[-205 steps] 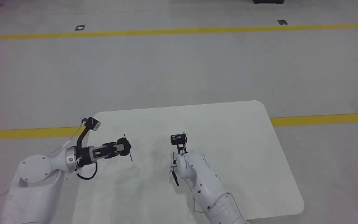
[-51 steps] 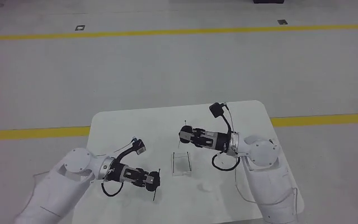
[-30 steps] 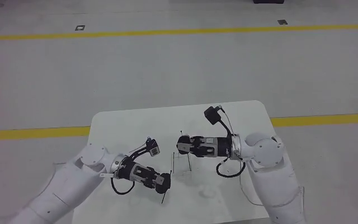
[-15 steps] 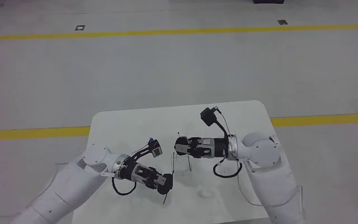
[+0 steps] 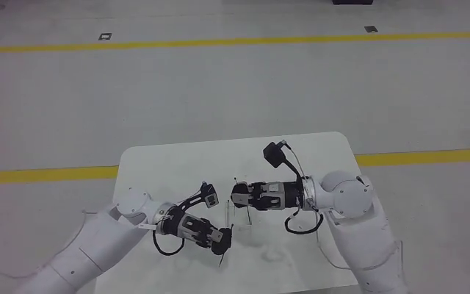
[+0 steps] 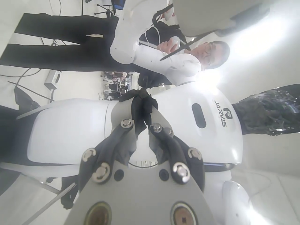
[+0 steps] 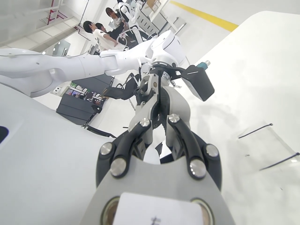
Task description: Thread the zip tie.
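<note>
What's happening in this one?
A two-armed robot is working over a white table. Its right end effector is shut on a thin black zip tie, held upright. The left end effector sits close opposite it, also shut, with what looks like a second tie sticking out. The two end effectors are apart, and no threading is visible yet. Spare ties lie in a clear tray below.

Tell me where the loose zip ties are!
In the right wrist view, two loose zip ties lie in a clear tray on the table, near the right gripper.
</note>
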